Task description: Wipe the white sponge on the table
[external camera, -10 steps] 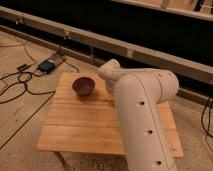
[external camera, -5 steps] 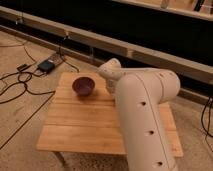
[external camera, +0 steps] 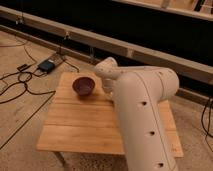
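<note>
The low wooden plank table [external camera: 80, 125] stands in the middle of the camera view. My white arm [external camera: 142, 115] rises from the bottom right and bends down over the table's far middle. Its wrist [external camera: 106, 70] ends just right of a purple bowl [external camera: 83, 85]. The gripper is hidden behind and under that wrist, close to the table top, and it is shut. The white sponge is hidden from view, so I cannot tell whether anything is held.
The purple bowl sits on the table's far left part. Black cables [external camera: 20, 87] and a small dark box [external camera: 46, 65] lie on the floor to the left. A long dark wall with a pale rail [external camera: 60, 31] runs behind the table.
</note>
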### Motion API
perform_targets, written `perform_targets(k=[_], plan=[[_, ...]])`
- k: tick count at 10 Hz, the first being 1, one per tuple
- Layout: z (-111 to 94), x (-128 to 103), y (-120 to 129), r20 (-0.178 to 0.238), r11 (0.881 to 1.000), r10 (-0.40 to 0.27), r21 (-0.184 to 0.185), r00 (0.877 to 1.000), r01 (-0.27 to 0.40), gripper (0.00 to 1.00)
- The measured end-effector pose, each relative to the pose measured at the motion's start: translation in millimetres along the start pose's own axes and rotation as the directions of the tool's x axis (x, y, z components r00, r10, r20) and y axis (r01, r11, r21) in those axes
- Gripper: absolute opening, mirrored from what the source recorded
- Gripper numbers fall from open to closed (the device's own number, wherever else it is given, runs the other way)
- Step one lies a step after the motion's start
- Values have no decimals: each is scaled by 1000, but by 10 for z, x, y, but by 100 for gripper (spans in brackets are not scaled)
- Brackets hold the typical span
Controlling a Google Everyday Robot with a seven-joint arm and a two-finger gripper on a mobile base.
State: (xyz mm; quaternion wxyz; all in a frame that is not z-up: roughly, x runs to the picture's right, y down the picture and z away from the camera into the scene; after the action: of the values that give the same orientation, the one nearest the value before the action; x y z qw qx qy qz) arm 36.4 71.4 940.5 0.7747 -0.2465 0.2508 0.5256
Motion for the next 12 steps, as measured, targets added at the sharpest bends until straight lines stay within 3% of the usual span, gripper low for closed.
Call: perform_targets(k=[7,9,12], plan=[[-150,321,874,-83,987,-36,-157,996,22,0],[-201,506,1046,-117,982,-47,-187,992,25,0],[-128,752,1065,-178,980,-27,-199,984,-9,0]])
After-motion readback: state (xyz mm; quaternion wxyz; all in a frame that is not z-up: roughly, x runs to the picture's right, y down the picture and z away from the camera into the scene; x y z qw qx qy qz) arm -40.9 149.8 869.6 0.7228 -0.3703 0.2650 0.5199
